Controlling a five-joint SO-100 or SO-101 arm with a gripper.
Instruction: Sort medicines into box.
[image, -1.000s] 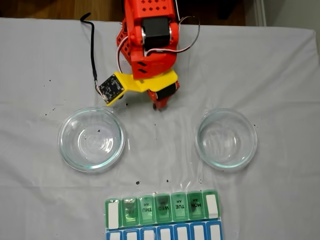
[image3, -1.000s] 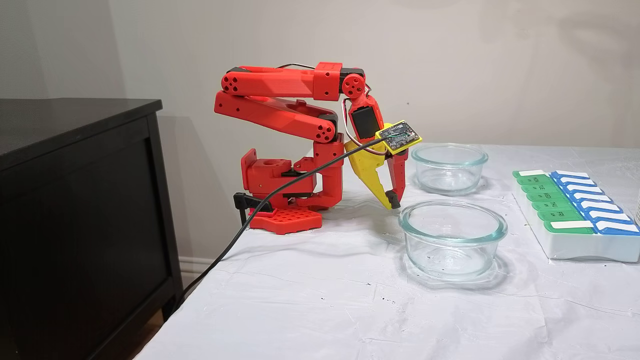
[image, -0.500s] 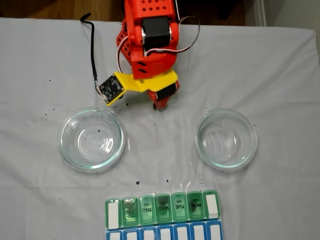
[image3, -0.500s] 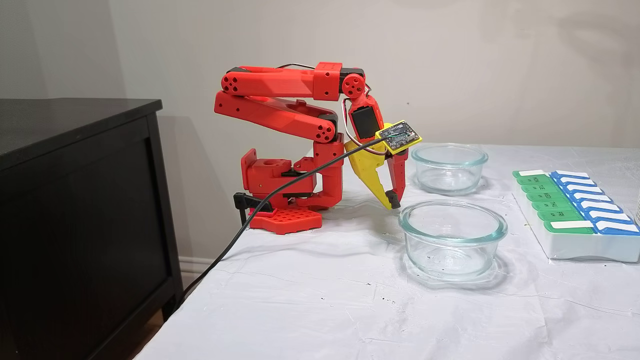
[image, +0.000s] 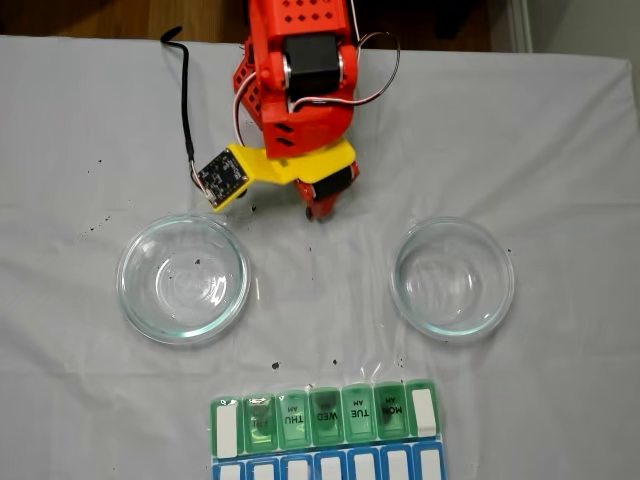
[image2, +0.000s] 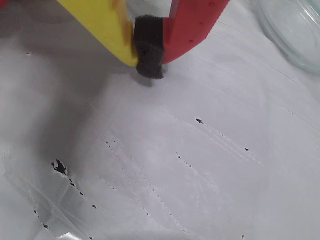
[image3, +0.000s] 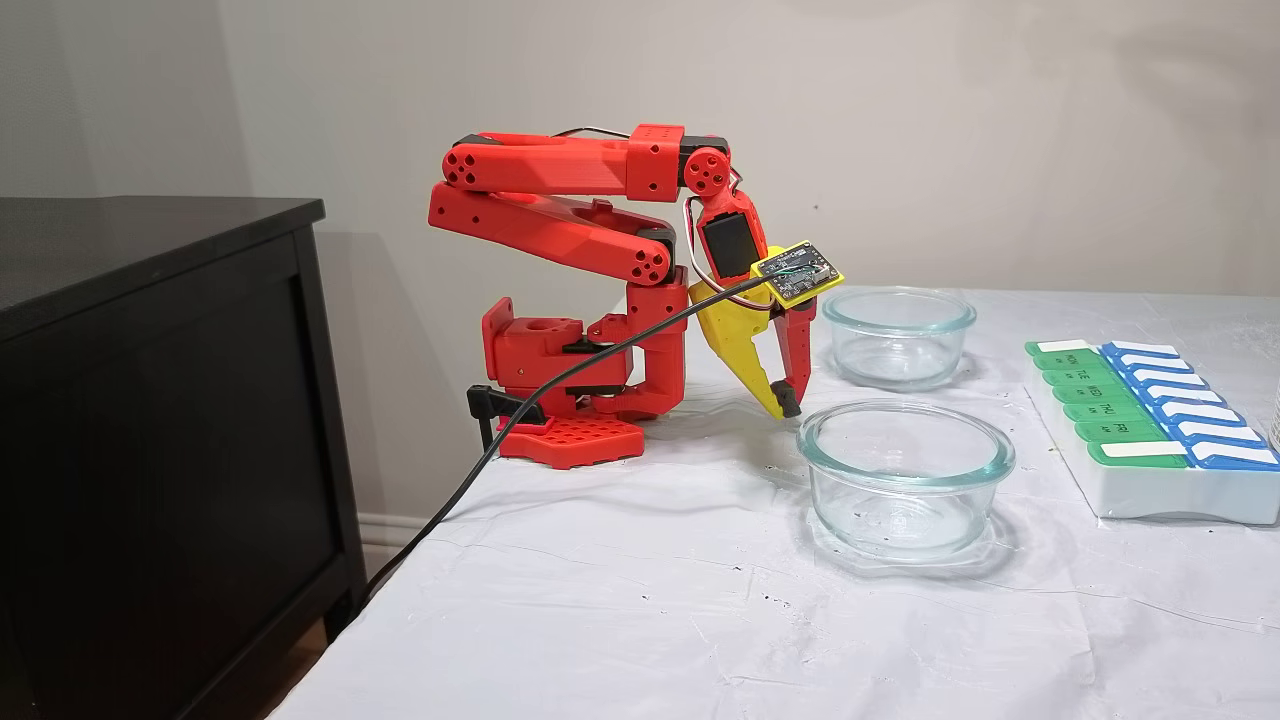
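Observation:
My gripper hangs just above the white cloth near the arm's base, between the two glass dishes and on the far side of them from the box. In the wrist view the gripper is shut: its yellow and red fingers meet on their black pad and nothing else is between them. The side-on fixed view has the folded arm with the gripper pointing down beside the nearer dish. The box lies at the cloth's near edge with its green lids shut; from the side the box sits at the right. The medicines are out of view.
Two empty clear glass dishes stand on the cloth, one left and one right; from the side, one dish is nearer and one farther. Small black specks dot the cloth. A black cabinet stands left of the table. A black cable trails off the table's edge.

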